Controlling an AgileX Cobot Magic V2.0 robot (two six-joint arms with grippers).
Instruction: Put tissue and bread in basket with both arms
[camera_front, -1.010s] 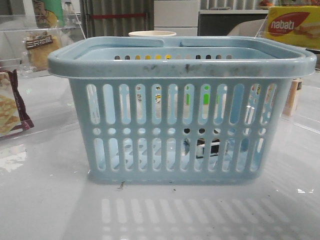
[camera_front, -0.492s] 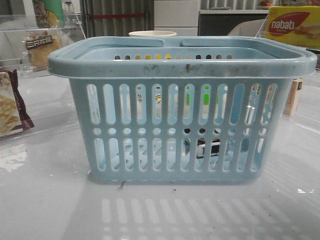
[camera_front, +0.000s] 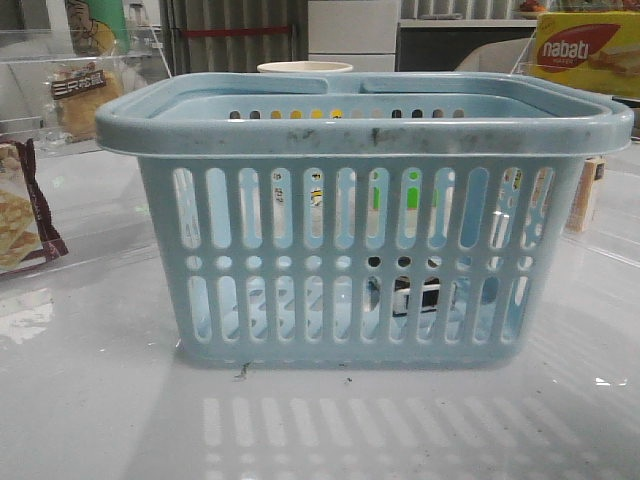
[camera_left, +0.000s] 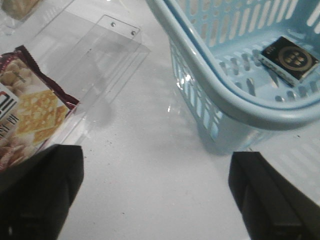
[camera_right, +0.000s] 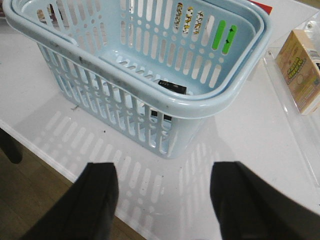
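Observation:
The light blue basket (camera_front: 365, 215) stands mid-table; it also shows in the left wrist view (camera_left: 235, 95) and the right wrist view (camera_right: 150, 65). The tissue, a small black pack (camera_left: 289, 58), lies flat on the basket floor; it shows through the slots (camera_front: 415, 295) and in the right wrist view (camera_right: 172, 87). The bread (camera_front: 85, 95) sits in a clear stand at the far left. My left gripper (camera_left: 155, 195) is open and empty over bare table, left of the basket. My right gripper (camera_right: 162, 195) is open and empty near the table's front edge, short of the basket.
A maroon-edged cracker bag (camera_left: 30, 115) lies on a clear acrylic stand (camera_left: 100, 55) left of the basket. A red and yellow Nabati box (camera_front: 580, 50) stands far right. A yellowish carton (camera_right: 300, 67) lies right of the basket. The table edge (camera_right: 45, 155) drops to wooden floor.

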